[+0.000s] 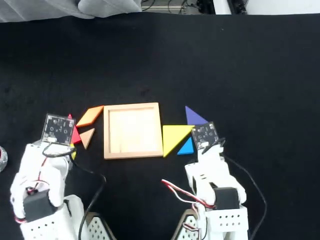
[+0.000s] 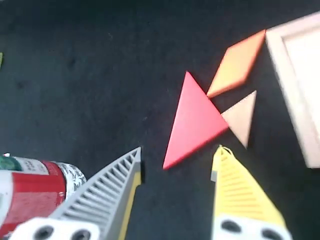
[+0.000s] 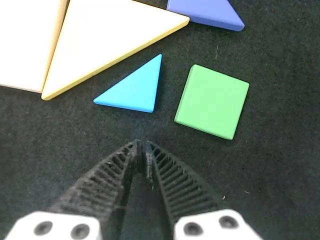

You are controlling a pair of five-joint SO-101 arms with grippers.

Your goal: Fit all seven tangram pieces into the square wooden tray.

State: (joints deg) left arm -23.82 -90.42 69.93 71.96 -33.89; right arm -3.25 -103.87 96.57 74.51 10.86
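Observation:
The square wooden tray (image 1: 132,150) lies empty at mid-table. Off its left side lie an orange parallelogram (image 1: 90,116), a small tan triangle (image 1: 87,136) and a red triangle (image 1: 76,135). My left gripper (image 2: 179,154) hangs open just short of the red triangle (image 2: 195,122), with nothing between its fingers. Right of the tray lie a large yellow triangle (image 1: 174,137), a small blue triangle (image 1: 186,147) and a purple triangle (image 1: 194,116). My right gripper (image 3: 141,147) is shut and holds nothing, a little short of the blue triangle (image 3: 134,89) and a green square (image 3: 212,100).
A red and white can (image 2: 30,187) lies close beside the left gripper, at the table's left edge (image 1: 1,157). The black cloth behind the tray is bare. Both arm bases stand at the near edge.

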